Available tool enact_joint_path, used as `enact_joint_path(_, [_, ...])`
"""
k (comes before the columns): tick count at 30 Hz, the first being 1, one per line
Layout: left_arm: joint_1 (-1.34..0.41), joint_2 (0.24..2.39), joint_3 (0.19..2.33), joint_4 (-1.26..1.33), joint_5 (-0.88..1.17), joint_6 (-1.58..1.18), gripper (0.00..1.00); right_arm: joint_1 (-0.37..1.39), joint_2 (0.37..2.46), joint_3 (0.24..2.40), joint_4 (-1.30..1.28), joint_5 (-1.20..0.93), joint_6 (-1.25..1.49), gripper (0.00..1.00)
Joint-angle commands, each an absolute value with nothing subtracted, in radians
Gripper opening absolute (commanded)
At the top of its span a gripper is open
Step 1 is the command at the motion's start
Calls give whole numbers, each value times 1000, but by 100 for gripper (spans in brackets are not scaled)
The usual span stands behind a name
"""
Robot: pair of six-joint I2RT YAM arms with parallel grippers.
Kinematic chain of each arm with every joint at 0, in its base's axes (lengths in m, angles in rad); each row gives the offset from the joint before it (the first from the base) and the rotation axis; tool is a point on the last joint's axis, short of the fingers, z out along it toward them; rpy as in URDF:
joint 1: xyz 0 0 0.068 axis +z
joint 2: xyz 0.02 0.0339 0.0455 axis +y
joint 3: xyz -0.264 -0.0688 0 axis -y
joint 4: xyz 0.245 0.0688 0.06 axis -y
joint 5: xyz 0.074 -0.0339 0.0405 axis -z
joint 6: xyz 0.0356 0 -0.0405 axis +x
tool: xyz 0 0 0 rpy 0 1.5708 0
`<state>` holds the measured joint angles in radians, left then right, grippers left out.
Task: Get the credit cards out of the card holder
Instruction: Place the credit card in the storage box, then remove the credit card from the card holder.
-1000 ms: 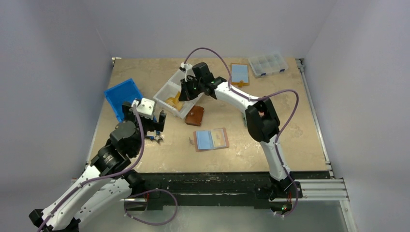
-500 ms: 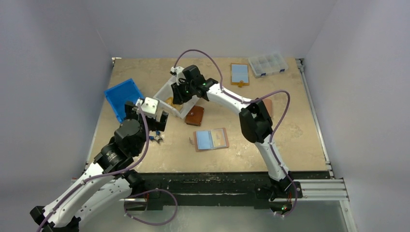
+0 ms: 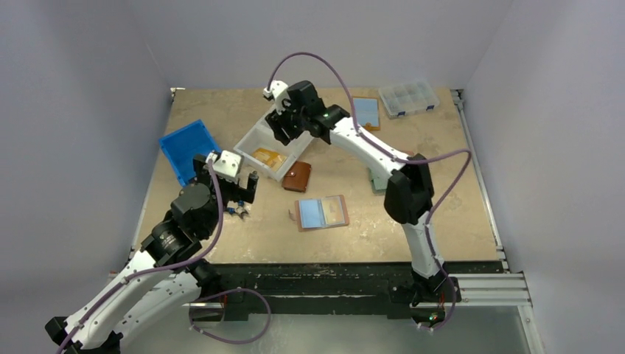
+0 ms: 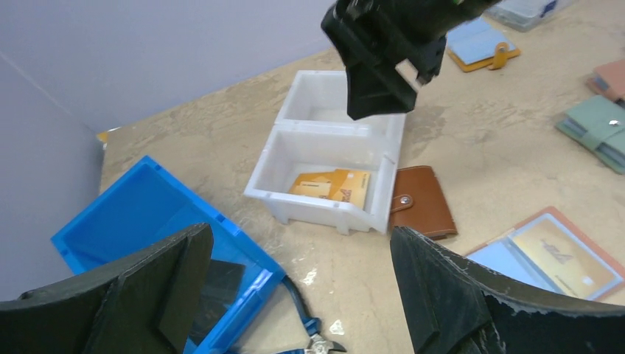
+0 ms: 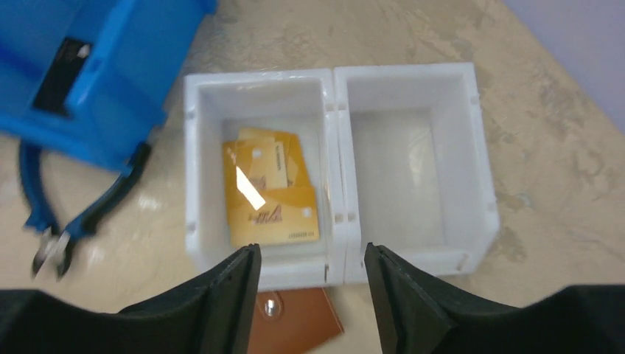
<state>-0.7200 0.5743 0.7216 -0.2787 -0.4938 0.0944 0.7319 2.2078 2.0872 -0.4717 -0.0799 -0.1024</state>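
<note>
An open card holder (image 3: 333, 223) lies at the table's middle, with a light-blue card (image 3: 312, 213) on its left panel and a yellow card (image 4: 553, 254) on its right. Orange-yellow credit cards (image 5: 273, 195) lie loose in the near compartment of a white two-part bin (image 5: 332, 74). Directly above that bin hangs my right gripper (image 5: 311, 254), open with nothing between its fingers. Over to the left, near the blue bin's corner, my left gripper (image 4: 301, 243) stands wide open and empty.
A closed brown wallet (image 3: 298, 177) lies against the white bin's near side. A blue bin (image 3: 188, 147) sits at the left with blue-handled pliers (image 3: 237, 212) beside it. Another card holder (image 3: 365, 112) and a clear organiser box (image 3: 407, 97) are at the back right; a green wallet (image 4: 597, 129) lies right.
My right gripper went from shut to open and lifted up out of the white bin, uncovering the orange cards there. The left arm shifted only slightly.
</note>
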Motion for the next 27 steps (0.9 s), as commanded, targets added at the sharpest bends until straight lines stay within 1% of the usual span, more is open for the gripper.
enact_joint_path(1, [-717, 597, 720, -222, -371, 12, 99, 733, 1937, 1992, -574, -260, -359, 65])
enact_joint_path(5, [-715, 645, 734, -197, -273, -108, 99, 724, 1714, 1735, -598, -375, -497, 72])
enact_joint_path(7, [-715, 664, 757, -213, -275, -186, 99, 700, 1597, 1596, -592, -453, -547, 78])
enact_joint_path(8, [-715, 666, 757, -217, -285, -244, 99, 676, 1544, 1537, -593, -495, -568, 80])
enact_joint_path(12, [-715, 625, 663, -193, -236, -436, 99, 497, 1356, 1315, -572, -721, -569, 89])
enact_joint_path(15, [-715, 574, 590, -172, -191, -549, 99, 391, 1215, 1166, -499, -793, -538, 98])
enact_joint_path(19, [-715, 536, 531, -131, -102, -650, 99, 288, 1061, 994, -380, -868, -468, 99])
enact_joint_path(23, [-715, 532, 475, -59, -35, -747, 99, 207, 977, 849, -235, -889, -343, 99])
enact_joint_path(27, [-716, 574, 442, 16, -5, -818, 99, 153, 902, 734, -106, -921, -244, 99])
